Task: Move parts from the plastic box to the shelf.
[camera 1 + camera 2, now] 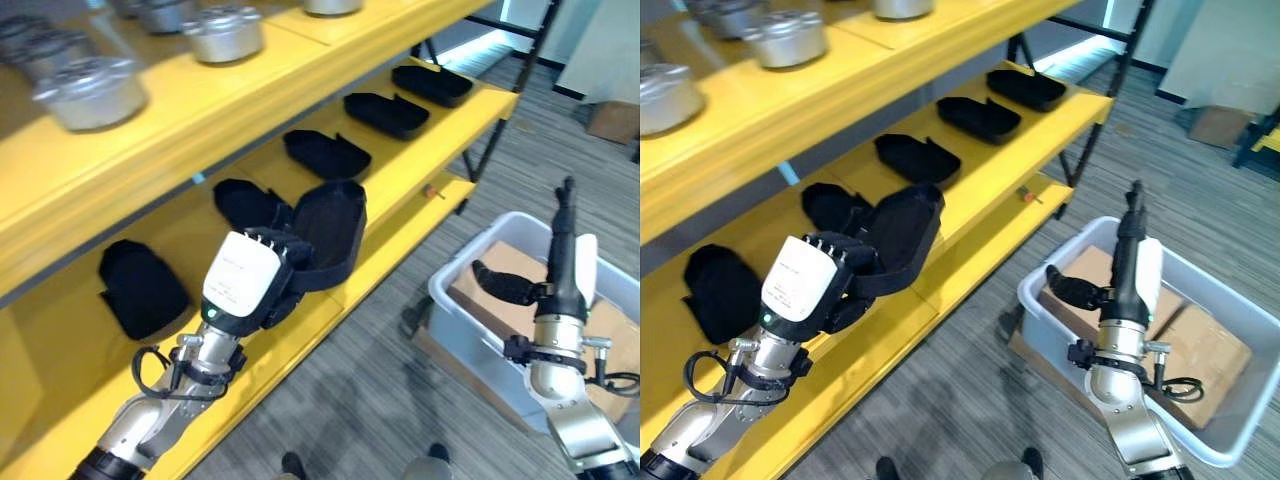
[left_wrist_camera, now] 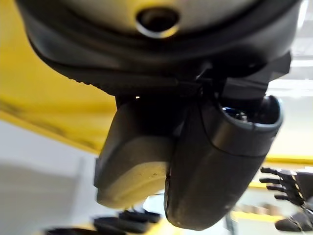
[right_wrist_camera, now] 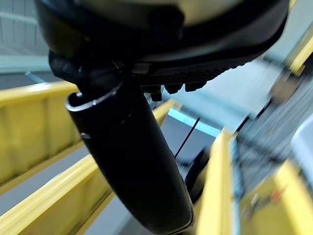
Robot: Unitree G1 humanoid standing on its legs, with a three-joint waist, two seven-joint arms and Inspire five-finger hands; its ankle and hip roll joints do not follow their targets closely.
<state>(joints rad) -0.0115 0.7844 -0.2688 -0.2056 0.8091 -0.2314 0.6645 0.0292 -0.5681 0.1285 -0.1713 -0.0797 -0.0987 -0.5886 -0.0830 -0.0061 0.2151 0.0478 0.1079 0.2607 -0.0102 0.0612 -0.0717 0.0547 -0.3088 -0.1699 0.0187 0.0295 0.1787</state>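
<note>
We see the left hand (image 1: 262,275) curled round a black moulded part (image 1: 330,232), holding it tilted above the front edge of the yellow shelf (image 1: 400,180), over the middle tier. Five more black parts lie in a row along that tier: one (image 1: 140,287) near its left end, another (image 1: 245,205) just behind the held part, a third (image 1: 325,155) further along, then a fourth (image 1: 385,114) and a fifth (image 1: 432,84) toward the right end. On the tier above stand silver metal castings (image 1: 222,33), near its front edge. Our right hand (image 1: 1128,258) rises straight-fingered above the grey plastic box (image 1: 1040,300) on the carpeted floor (image 1: 360,390), gripping nothing. Inside the box rests brown cardboard (image 1: 1200,350)
</note>
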